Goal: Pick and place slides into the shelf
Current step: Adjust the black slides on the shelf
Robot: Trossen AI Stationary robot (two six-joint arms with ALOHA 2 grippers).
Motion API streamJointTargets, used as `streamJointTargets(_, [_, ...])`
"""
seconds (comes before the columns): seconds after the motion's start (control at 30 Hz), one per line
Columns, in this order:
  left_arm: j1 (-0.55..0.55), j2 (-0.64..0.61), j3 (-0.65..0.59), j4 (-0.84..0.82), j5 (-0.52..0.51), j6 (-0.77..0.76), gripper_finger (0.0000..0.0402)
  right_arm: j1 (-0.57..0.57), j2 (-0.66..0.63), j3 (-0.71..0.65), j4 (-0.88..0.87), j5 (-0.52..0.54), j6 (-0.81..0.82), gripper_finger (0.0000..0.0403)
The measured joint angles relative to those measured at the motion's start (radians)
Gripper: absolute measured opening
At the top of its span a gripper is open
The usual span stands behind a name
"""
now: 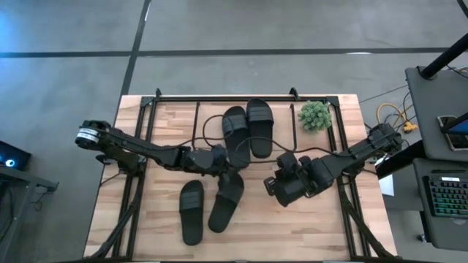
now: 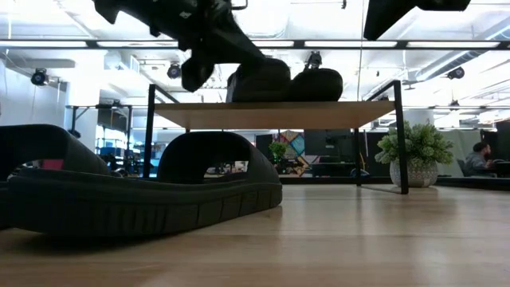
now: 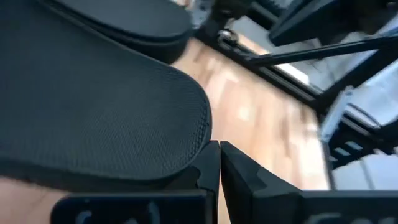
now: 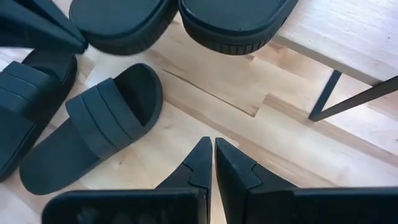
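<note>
My left gripper [image 1: 219, 162], fingers pressed together and empty, hovers just beside a shelved slide [image 1: 235, 134], perhaps nudging it straight on the shelf [image 1: 292, 109].

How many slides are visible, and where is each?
4. Two slides lie side by side on the shelf: and. Two lie on the table in front: and. None appears hidden.
</note>
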Motion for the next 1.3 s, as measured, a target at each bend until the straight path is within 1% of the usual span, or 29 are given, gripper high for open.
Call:
streamJointTargets(0.2, [0.011,-0.033,-0.013,-0.046,-0.045,-0.01,0.0,0.0,0.0,0.0,0.003,0.022,-0.004,0.0013])
streamJointTargets(0.33, [0.009,-0.04,-0.012,-0.077,-0.11,-0.01,0.0,0.0,0.0,-0.003,0.003,0.023,-0.004,0.0013])
streamJointTargets(0.67, [0.017,-0.051,-0.011,-0.106,-0.147,-0.01,0.0,0.0,0.0,-0.005,0.004,0.023,-0.004,0.0013])
streamJointTargets(0.73, [0.017,-0.067,-0.011,-0.142,-0.154,-0.011,0.0,0.0,0.0,-0.007,0.004,0.023,-0.003,0.0013])
streamJointTargets(1.0, [0.017,-0.164,-0.016,-0.327,-0.252,-0.011,0.0,0.0,0.0,-0.017,0.004,0.023,-0.003,0.0013])
streamJointTargets(1.07, [0.018,-0.187,-0.016,-0.334,-0.267,-0.011,0.0,0.0,0.0,-0.019,0.004,0.024,-0.003,0.0013])
streamJointTargets(1.2, [0.014,-0.222,-0.021,-0.336,-0.264,-0.01,0.0,0.0,0.0,-0.021,0.002,0.042,-0.002,0.0013])
streamJointTargets(1.3, [-0.002,-0.257,-0.021,-0.337,-0.248,-0.008,0.0,-0.003,0.0,-0.021,-0.032,0.049,0.044,0.0013])
